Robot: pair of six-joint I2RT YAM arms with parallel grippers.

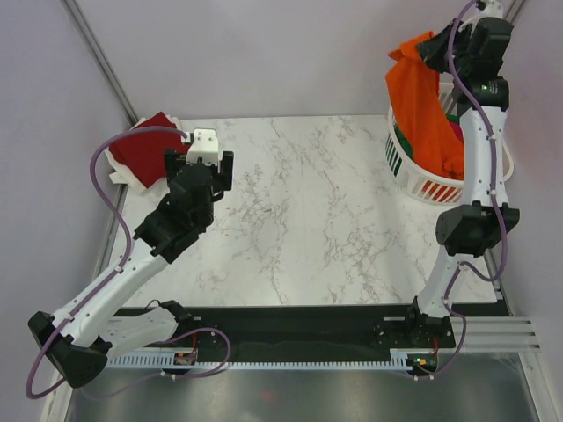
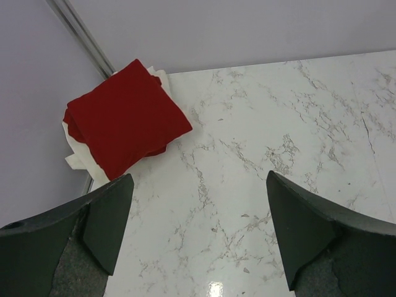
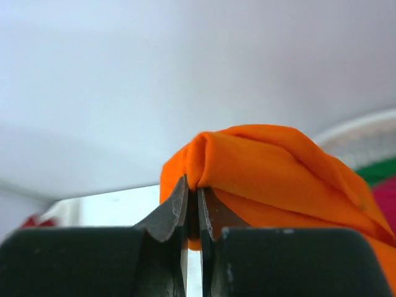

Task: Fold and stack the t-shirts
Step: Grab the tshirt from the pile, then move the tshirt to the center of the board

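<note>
I think this is a robotics lab, not a home. Under my left pincer is a marble-pattern tabletop, and plain lilac walls close it ahead of the pincer and on both sides. Behind it, my arms are bolted on an aluminium rail, and a purple cable hangs loose along my arm.

You see orange t-shirt: bright, plain. Dark red t-shirt: plain, with white layer beneath. Your basket: white lattice. Inside it, green t-shirt and magenta-pink t-shirt, both plain. Counter: white marble, grey veining. Arms: white, black joints.
</note>
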